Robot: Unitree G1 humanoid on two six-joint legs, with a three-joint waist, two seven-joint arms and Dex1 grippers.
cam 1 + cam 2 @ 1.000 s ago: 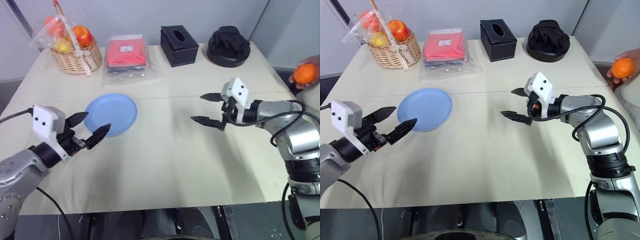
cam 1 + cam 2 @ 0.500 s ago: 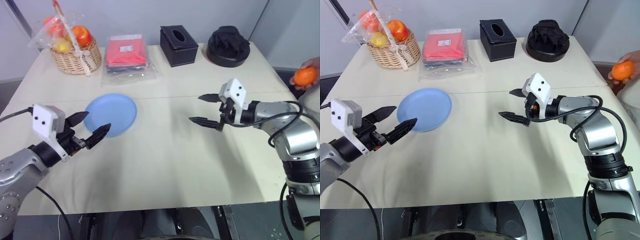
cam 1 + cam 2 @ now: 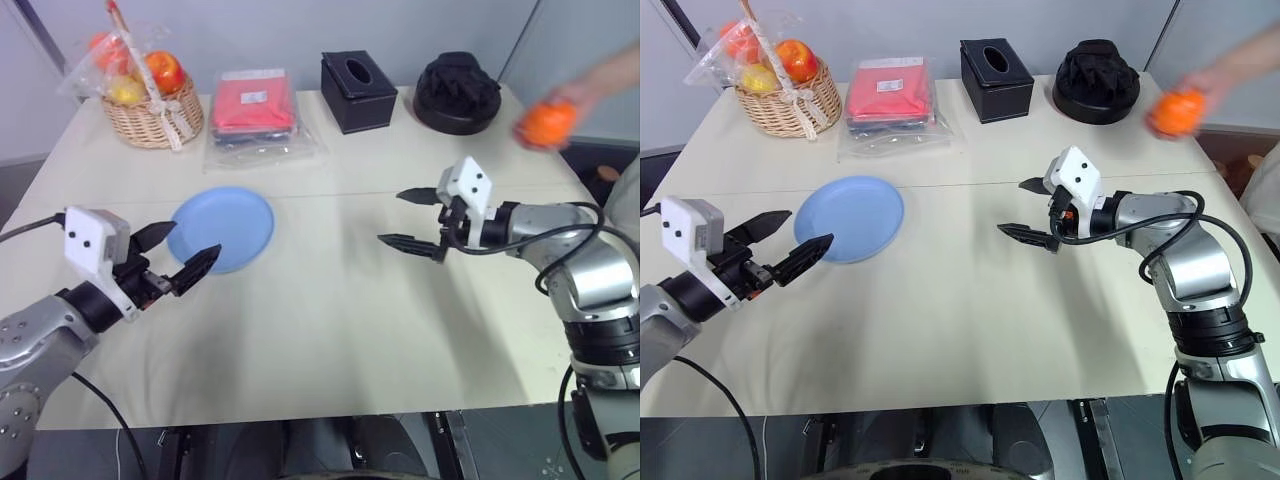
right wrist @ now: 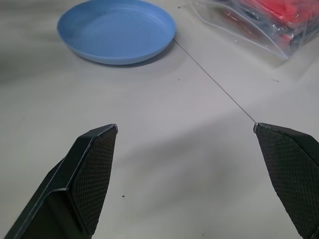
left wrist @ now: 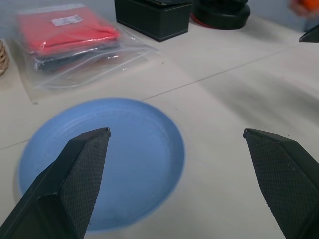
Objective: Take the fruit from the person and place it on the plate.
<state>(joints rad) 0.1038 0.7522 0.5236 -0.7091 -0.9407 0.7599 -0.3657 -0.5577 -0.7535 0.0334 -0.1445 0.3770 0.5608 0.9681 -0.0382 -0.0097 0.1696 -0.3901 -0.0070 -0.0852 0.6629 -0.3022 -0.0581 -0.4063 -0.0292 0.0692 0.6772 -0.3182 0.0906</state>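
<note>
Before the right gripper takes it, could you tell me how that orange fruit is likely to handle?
The fruit in the person's hand looks round and smooth, so it may slip between narrow jaws and probably rolls if set down loosely. The plate looks shallow, so its low rim may barely stop it.

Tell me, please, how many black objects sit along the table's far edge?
2: a black rectangular tissue box at the far middle, and a round black bundle on a dark base to its right, near the far right corner. Nothing seems to hide a third.
</note>
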